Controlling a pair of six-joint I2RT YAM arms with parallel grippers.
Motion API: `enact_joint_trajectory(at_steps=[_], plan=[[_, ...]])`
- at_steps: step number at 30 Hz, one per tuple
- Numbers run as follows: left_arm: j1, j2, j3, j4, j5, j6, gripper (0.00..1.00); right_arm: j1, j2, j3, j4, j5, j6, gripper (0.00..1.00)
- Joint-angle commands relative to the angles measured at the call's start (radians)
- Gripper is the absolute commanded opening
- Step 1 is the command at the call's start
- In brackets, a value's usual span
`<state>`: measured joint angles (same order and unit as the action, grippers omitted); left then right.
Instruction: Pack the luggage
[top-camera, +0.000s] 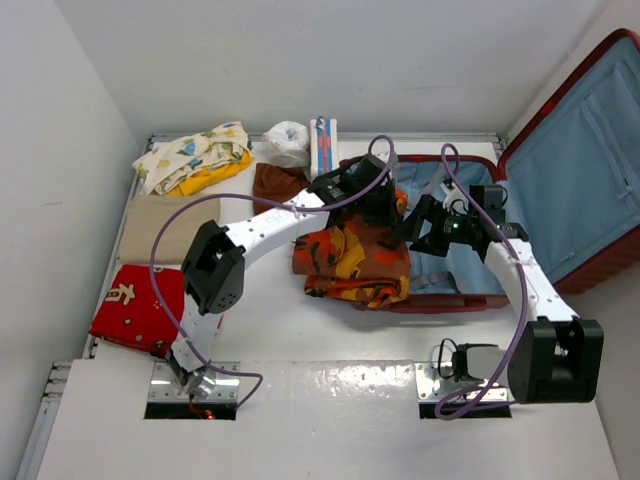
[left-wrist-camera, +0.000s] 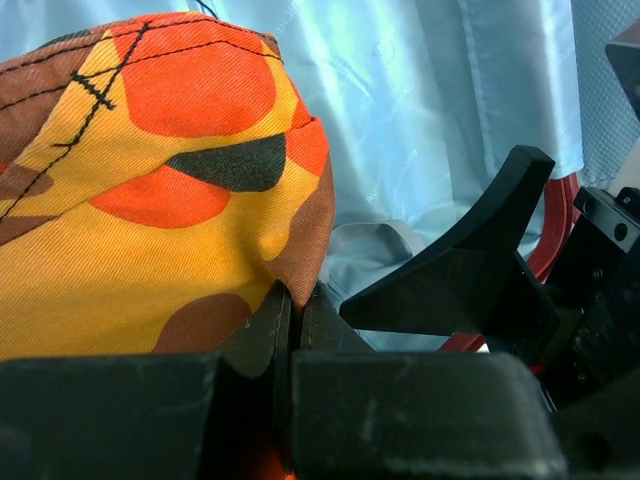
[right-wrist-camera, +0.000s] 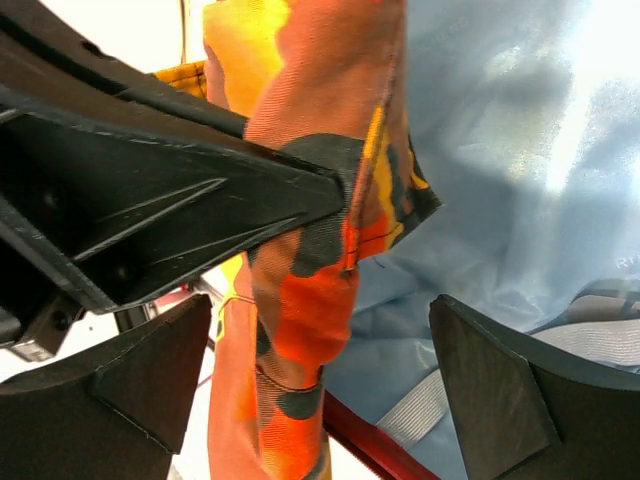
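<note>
At the right side of the table the luggage (top-camera: 445, 278) lies open, its lid tipped back. My left gripper (left-wrist-camera: 293, 300) is clamped on the orange patterned cloth (top-camera: 350, 255) at the case's left rim. My right gripper (right-wrist-camera: 320, 380) stands wide, straddling the hanging fold. I judge this the loading step. Next, pinch that fold and spread it inside.

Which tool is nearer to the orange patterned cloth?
Left. The left tool is shut on the orange patterned cloth, pinching a fold over the open luggage. The right tool is open close beside the cloth, not gripping it.
</note>
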<state>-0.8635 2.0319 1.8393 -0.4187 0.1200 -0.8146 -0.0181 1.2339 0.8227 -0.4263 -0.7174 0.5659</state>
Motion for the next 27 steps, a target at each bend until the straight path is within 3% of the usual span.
enact_joint_trajectory(at_steps=[1, 8, 11, 15, 20, 21, 23, 24, 25, 26, 27], plan=[[0.001, -0.012, 0.034, 0.195, 0.072, -0.038, 0.0, 0.007, -0.021, 0.03, 0.032, -0.04, 0.0, 0.9], [0.001, -0.062, -0.041, 0.351, 0.165, -0.104, 0.0, 0.01, 0.015, -0.004, 0.058, 0.015, 0.014, 0.86], [0.001, -0.072, -0.057, 0.39, 0.184, -0.115, 0.0, 0.009, 0.03, -0.003, 0.072, 0.013, 0.015, 0.76], [0.001, -0.081, -0.066, 0.39, 0.193, -0.126, 0.0, 0.01, 0.036, 0.001, 0.089, 0.006, 0.011, 0.49], [0.011, -0.081, -0.066, 0.434, 0.217, -0.126, 0.0, 0.01, 0.059, -0.013, 0.09, 0.004, -0.001, 0.37], [0.011, -0.081, -0.066, 0.434, 0.218, -0.126, 0.0, 0.009, 0.061, -0.016, 0.096, 0.003, 0.0, 0.22], [0.02, -0.081, -0.066, 0.445, 0.218, -0.126, 0.0, 0.01, 0.07, -0.013, 0.092, 0.009, -0.012, 0.07], [0.02, -0.081, -0.066, 0.445, 0.218, -0.111, 0.09, 0.01, 0.07, -0.002, 0.084, 0.039, -0.033, 0.0], [0.02, -0.081, -0.055, 0.445, 0.218, -0.11, 0.49, 0.01, 0.07, 0.003, 0.064, 0.048, -0.043, 0.0], [0.032, -0.081, -0.055, 0.445, 0.218, -0.097, 0.7, 0.01, 0.067, 0.015, 0.035, 0.071, -0.108, 0.0], [0.047, -0.081, -0.055, 0.436, 0.192, -0.08, 0.85, 0.01, 0.067, 0.032, 0.018, 0.091, -0.129, 0.0]])
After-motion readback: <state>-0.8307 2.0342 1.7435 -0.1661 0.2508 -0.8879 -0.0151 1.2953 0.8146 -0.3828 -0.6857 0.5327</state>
